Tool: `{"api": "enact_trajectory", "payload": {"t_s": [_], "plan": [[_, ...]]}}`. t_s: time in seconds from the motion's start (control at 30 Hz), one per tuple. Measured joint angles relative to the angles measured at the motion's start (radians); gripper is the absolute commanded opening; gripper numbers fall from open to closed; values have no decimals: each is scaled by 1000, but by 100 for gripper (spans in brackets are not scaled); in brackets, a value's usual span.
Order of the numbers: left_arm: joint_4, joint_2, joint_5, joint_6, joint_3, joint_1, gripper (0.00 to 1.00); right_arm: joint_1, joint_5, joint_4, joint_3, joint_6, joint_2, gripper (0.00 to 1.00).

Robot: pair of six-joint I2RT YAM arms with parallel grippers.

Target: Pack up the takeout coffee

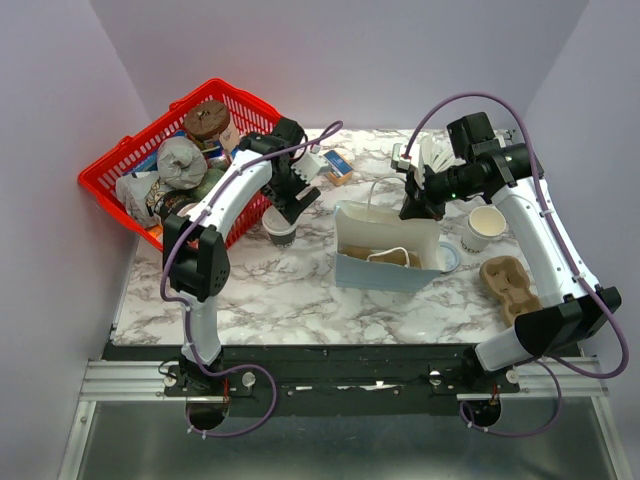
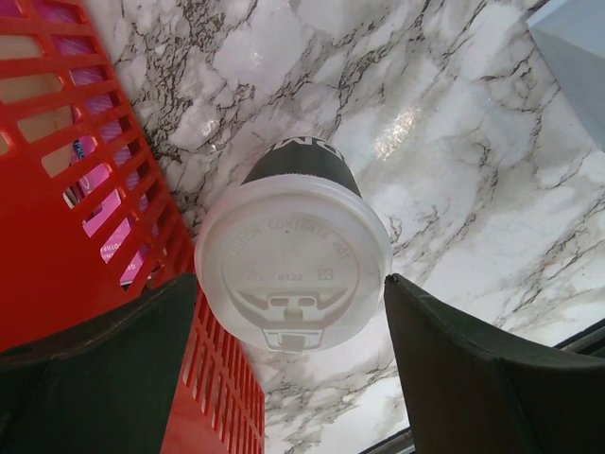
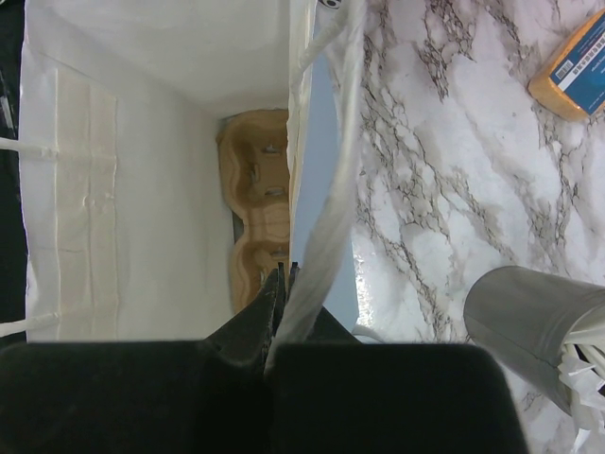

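Observation:
The takeout coffee (image 2: 293, 270), a dark cup with a white lid, stands upright on the marble table next to the red basket (image 2: 57, 218). My left gripper (image 2: 291, 284) is open and sits over it, one finger (image 2: 104, 369) on each side of the lid. In the top view the coffee (image 1: 283, 235) is left of the white paper bag (image 1: 385, 250). My right gripper (image 3: 284, 274) is shut on the bag's back rim and holds the bag's mouth open. A brown cup carrier (image 3: 260, 208) lies inside the bag.
The red basket (image 1: 150, 170) at the back left holds several items. An orange and blue packet (image 1: 338, 167) lies behind the coffee. A lidless cream cup (image 1: 485, 227) and a second brown cup carrier (image 1: 510, 285) sit right of the bag. A grey container (image 3: 529, 322) stands near my right gripper.

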Motion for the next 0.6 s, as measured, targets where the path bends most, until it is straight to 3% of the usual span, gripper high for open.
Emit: {"api": "enact_trajectory", "payload": {"t_s": [0.2, 0.6], "plan": [[-19, -22, 4, -5, -19, 0, 95, 0, 0, 0, 0, 4, 0, 1], [-17, -22, -13, -44, -23, 5, 97, 0, 0, 0, 0, 7, 0, 1]]}}
